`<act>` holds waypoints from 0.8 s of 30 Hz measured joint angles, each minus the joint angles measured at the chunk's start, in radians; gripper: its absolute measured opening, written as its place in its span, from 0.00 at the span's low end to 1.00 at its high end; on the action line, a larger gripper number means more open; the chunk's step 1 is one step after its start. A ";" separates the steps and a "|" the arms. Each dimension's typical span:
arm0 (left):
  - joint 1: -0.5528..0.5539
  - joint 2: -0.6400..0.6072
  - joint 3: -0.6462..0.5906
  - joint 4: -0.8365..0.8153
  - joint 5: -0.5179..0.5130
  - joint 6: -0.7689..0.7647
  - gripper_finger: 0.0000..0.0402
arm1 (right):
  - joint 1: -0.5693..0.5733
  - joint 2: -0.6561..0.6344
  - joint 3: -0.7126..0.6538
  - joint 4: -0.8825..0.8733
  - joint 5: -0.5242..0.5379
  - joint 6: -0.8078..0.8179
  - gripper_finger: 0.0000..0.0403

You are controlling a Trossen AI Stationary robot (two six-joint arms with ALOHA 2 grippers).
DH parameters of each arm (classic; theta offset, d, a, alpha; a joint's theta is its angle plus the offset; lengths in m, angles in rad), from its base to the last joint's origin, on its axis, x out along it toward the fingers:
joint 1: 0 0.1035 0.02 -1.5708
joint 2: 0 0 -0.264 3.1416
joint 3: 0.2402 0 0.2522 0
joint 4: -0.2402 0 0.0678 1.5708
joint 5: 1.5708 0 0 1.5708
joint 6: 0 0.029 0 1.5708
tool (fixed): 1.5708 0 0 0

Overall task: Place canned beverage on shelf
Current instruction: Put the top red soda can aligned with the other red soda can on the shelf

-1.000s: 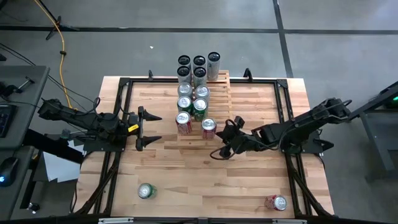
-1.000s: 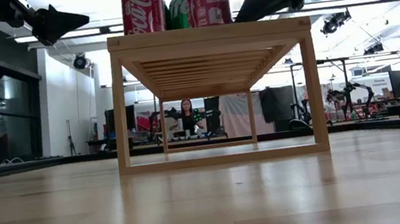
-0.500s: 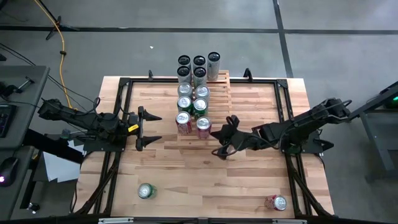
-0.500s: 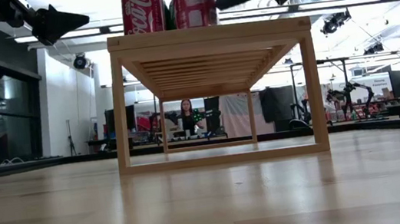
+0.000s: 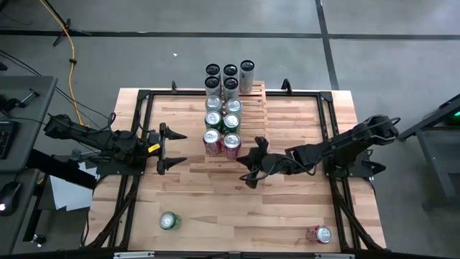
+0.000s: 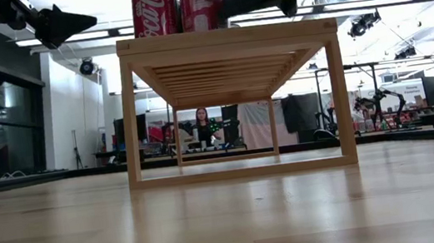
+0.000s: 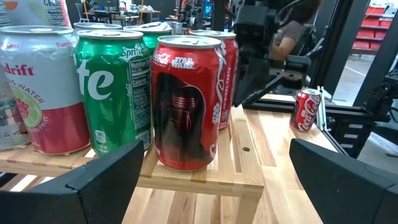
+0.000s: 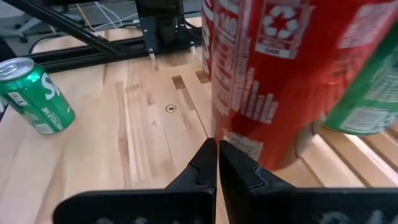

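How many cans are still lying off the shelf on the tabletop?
2. A green can lies near the table's front-left corner, and a red can near the front-right corner. The other cans visible stand on or just behind the shelf.

Shelf (image 5: 248, 122) on table (image 5: 287, 208); cans (image 5: 221, 115) atop shelf.

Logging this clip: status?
Right gripper shut, pushing red can along shelf front. Left gripper open, idle beside shelf. Nothing in the way.
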State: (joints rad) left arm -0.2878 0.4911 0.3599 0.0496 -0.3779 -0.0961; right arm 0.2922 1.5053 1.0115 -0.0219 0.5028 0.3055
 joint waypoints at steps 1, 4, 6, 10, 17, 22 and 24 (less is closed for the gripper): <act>0.000 0.000 0.000 -0.001 0.000 0.000 0.98 | 0.000 0.007 0.000 0.007 0.000 0.002 0.00; 0.000 0.000 0.000 0.000 0.000 0.001 0.98 | 0.000 0.017 0.000 0.016 0.001 0.003 0.00; 0.000 0.000 0.000 0.000 0.000 0.001 0.98 | 0.000 0.017 0.000 0.029 0.005 0.000 0.00; 0.000 0.000 0.000 0.000 0.000 0.001 0.98 | 0.000 0.017 0.000 0.077 0.011 -0.028 0.00; 0.000 0.000 0.000 0.000 0.000 0.001 0.98 | -0.014 0.017 0.000 0.109 0.020 -0.045 0.00; 0.000 0.000 0.000 0.000 0.000 -0.004 0.98 | -0.032 0.017 0.000 0.112 0.020 -0.045 0.00; 0.000 0.000 0.000 0.000 0.000 -0.004 0.98 | -0.037 0.017 0.000 0.117 0.020 -0.045 0.00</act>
State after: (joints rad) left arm -0.2876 0.4908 0.3599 0.0494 -0.3779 -0.1001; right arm 0.2553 1.5227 1.0115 0.0948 0.5224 0.2604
